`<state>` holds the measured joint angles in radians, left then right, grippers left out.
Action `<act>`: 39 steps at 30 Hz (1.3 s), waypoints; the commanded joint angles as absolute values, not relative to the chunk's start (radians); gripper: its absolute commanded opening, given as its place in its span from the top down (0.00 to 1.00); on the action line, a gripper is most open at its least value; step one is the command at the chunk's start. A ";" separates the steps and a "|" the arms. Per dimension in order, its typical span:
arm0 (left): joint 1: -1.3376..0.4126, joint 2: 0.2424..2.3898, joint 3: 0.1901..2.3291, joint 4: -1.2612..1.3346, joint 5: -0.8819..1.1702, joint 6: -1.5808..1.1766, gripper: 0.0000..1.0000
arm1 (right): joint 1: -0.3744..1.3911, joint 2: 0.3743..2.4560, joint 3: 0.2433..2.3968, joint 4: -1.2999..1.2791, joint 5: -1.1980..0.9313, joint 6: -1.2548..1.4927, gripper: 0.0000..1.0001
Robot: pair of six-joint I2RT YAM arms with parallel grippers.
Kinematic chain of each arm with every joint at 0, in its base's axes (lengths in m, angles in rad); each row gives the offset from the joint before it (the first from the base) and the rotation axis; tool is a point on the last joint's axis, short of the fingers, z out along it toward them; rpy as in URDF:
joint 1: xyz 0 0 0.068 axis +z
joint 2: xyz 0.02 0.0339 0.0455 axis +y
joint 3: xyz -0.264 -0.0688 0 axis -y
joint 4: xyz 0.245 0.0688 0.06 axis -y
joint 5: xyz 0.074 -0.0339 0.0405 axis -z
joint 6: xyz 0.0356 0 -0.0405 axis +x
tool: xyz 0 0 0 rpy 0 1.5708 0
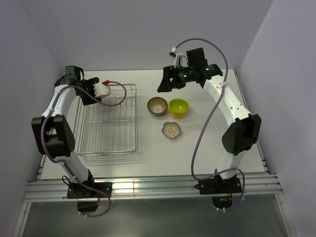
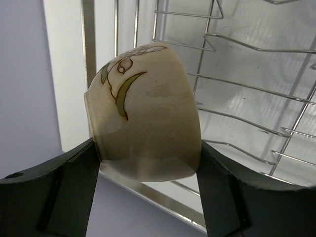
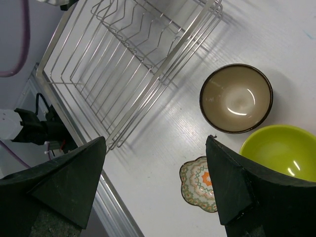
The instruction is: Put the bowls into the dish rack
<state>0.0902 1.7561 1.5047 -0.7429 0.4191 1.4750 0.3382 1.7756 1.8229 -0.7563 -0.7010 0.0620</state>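
My left gripper [image 1: 97, 91] is shut on the white bowl [image 1: 103, 89], holding it on its side above the back left part of the dish rack [image 1: 111, 140]. In the left wrist view the bowl [image 2: 148, 123] is cream with a leaf drawing, clamped between both fingers over the rack's bars [image 2: 247, 89]. The brown bowl [image 1: 157, 105], the lime-green bowl [image 1: 178, 106] and the patterned bowl [image 1: 171, 130] sit on the table right of the rack. An orange edge shows under the lime-green one. My right gripper [image 1: 167, 83] is open and empty, high above the bowls.
The right wrist view shows the rack [image 3: 123, 59], brown bowl [image 3: 236, 98], lime-green bowl [image 3: 279, 150] and patterned bowl [image 3: 197, 183] below the open gripper [image 3: 155, 182]. Walls enclose the table on three sides. A metal rail [image 1: 148, 186] runs along the front edge.
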 commanded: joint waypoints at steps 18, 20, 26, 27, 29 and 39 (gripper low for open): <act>0.077 1.806 1.575 -0.650 0.420 1.598 1.00 | 0.322 1.812 1.835 -0.756 -0.727 0.066 0.12; 0.075 1.801 1.583 -0.658 0.426 1.597 1.00 | 0.322 1.812 1.830 -0.753 -0.729 0.067 0.12; 0.064 1.781 1.586 -0.672 0.431 1.606 1.00 | 0.321 1.807 1.824 -0.750 -0.735 0.069 0.12; 0.061 1.778 1.582 -0.670 0.430 1.606 1.00 | 0.322 1.806 1.822 -0.750 -0.735 0.069 0.12; 0.060 1.773 1.571 -0.670 0.426 1.606 1.00 | 0.322 1.804 1.819 -0.750 -0.736 0.069 0.12; 0.052 1.789 1.525 -0.629 0.416 1.594 1.00 | 0.322 1.807 1.810 -0.746 -0.738 0.068 0.12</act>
<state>0.0586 1.8225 1.5238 -0.7177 0.3943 1.5673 0.3290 1.8214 1.8217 -0.7563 -0.7238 0.0624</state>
